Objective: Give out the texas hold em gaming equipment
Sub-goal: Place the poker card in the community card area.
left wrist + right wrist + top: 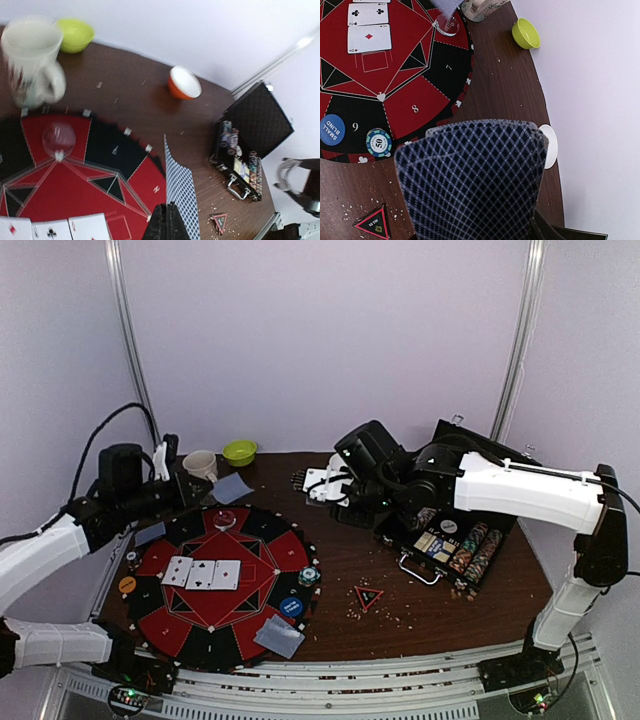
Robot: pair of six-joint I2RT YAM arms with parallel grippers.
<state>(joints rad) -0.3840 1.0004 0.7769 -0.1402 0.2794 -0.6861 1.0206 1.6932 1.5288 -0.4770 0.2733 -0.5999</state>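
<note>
Deck of cards [475,185] sits clamped in the right gripper [318,483] just off the mat [65,190], left gripper [167,225] pinching one card [180,192] at its far rim (lower flat before releasing).

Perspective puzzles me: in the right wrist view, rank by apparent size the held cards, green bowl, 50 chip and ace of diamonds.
1. held cards, largest, but nearest the camera.
2. ace of diamonds.
3. green bowl and 50 chip: they look alike, so no ranking.

High rear overview; wrist views sharing cards [201,573]
</note>
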